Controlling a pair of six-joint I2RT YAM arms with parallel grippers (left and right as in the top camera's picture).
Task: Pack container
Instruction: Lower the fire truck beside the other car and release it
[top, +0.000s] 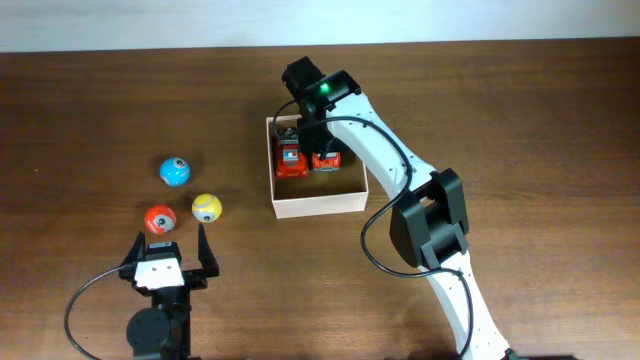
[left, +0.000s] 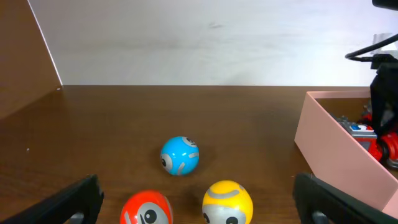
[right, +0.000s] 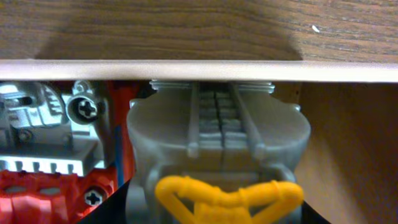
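Observation:
The container (top: 320, 206) is a cream-white square box at mid-table; its side wall (left: 329, 143) shows in the left wrist view. Two red toy cars (top: 291, 160) lie inside it at the back. My right gripper (top: 312, 138) reaches down into the container's far part. In the right wrist view the gripper (right: 227, 211) is opening around a grey toy with a yellow piece (right: 217, 137), beside a red toy (right: 43, 186) and close to the box wall (right: 199, 70). My left gripper (top: 170, 240) stands open just in front of the red ball (top: 160, 219) and yellow ball (top: 206, 208).
A blue ball (top: 174, 171) lies beyond the red and yellow ones, left of the box. From the left wrist the blue ball (left: 180, 155) is farthest, with the red ball (left: 147, 208) and yellow ball (left: 227, 202) between the open fingers (left: 74, 199).

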